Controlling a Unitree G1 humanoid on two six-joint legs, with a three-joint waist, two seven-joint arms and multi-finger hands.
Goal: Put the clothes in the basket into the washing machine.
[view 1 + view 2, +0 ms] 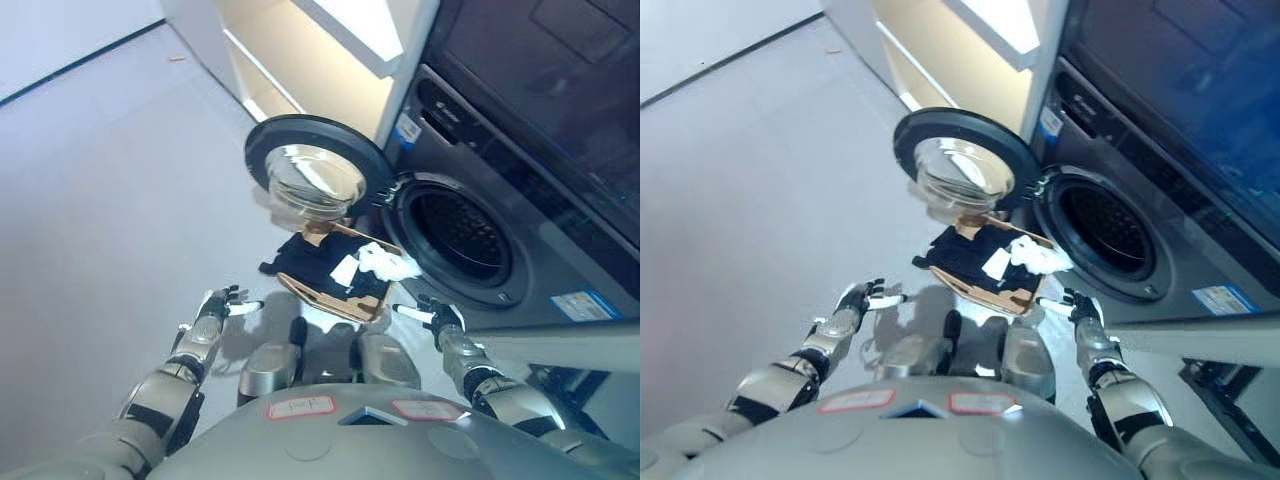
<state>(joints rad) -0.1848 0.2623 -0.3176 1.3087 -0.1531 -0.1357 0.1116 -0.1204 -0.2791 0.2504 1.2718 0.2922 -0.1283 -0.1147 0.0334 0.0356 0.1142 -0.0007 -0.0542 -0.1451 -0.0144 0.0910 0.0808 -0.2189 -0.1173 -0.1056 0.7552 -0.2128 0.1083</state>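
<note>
A brown basket (318, 297) sits on the floor in front of the washing machine (500, 190). It holds dark clothes (305, 258) and a white piece of cloth (388, 263). The machine's round door (312, 172) stands open to the left, and the dark drum opening (462, 235) shows no clothes. My left hand (222, 308) hovers left of the basket, fingers straight and empty. My right hand (436, 318) is just right of the basket's near corner, open as well, touching nothing.
A pale cabinet with shelves (300, 50) stands behind the open door. Grey floor (110, 180) stretches to the left. A dark appliance (560, 70) sits above the washing machine.
</note>
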